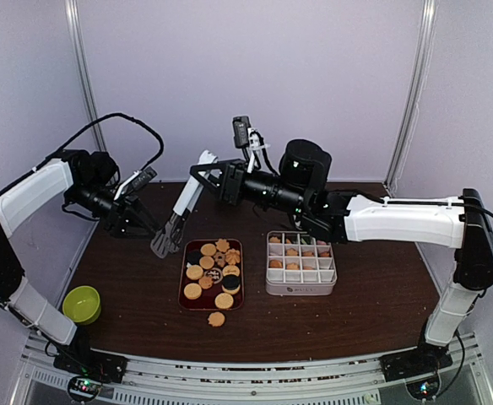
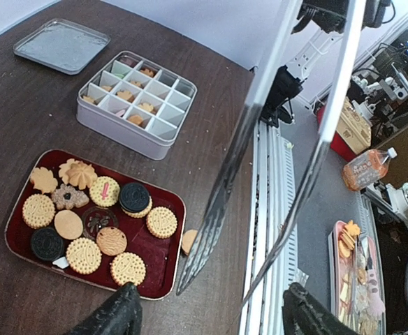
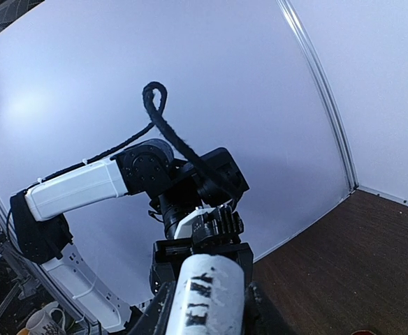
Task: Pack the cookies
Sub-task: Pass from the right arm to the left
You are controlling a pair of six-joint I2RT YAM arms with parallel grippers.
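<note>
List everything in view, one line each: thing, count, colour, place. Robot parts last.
tray cookies: about a dozen, mostly golden, two black, on the tray
loose cookie: one, golden, on the table by the tray's near edge
boxed cookies: several, golden-orange, in the box's compartments
tray: one, dark red, mid-table
box: one, silver-white, divided, right of the tray
lid: one, silver, flat on the table beyond the box
bowl: one, green, near-left corner
tongs: one, metal with a white handle, in the air behind the tray
table: one, dark brown
left gripper: open, fingers either side of the tongs' tips
right gripper: shut on the tongs' handle
</note>
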